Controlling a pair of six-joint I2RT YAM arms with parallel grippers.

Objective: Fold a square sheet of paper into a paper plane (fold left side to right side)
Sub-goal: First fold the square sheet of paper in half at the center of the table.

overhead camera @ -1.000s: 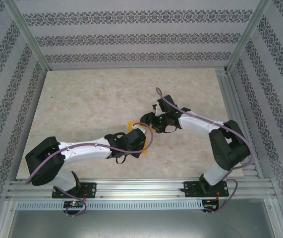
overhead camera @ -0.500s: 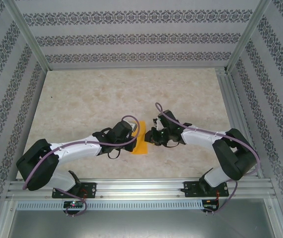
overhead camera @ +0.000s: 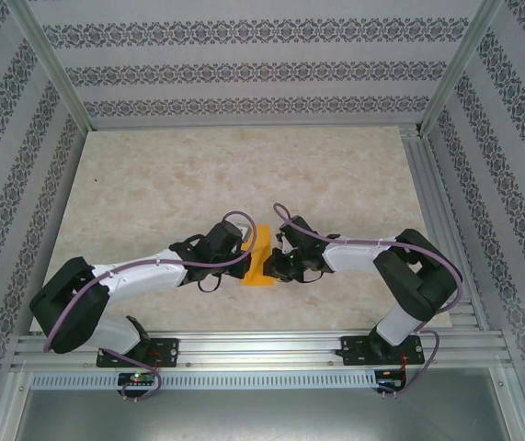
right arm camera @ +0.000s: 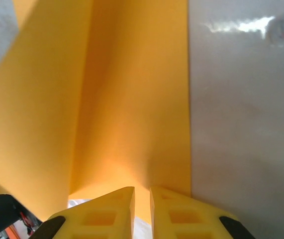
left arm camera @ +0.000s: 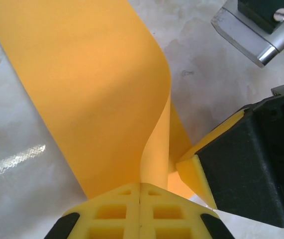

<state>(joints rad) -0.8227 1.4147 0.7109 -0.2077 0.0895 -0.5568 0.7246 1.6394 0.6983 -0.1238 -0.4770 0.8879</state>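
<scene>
The orange-yellow sheet of paper (overhead camera: 260,266) is lying as a narrow folded strip near the front middle of the marble-patterned table (overhead camera: 152,175), with one layer arching upward. The left gripper (left arm camera: 141,191) is clenching that raised layer's near end between fully closed fingers. Just beside it, the right gripper (right arm camera: 142,193) is poised at the neighbouring edge, with barely a slit between its fingers. To crease well, the flap probably needs carrying across until the edges are matching, then pressing flat. The grippers are crowding each other. Open tabletop is lying beyond, and the aluminium rail (overhead camera: 262,342) is running along the near side.
</scene>
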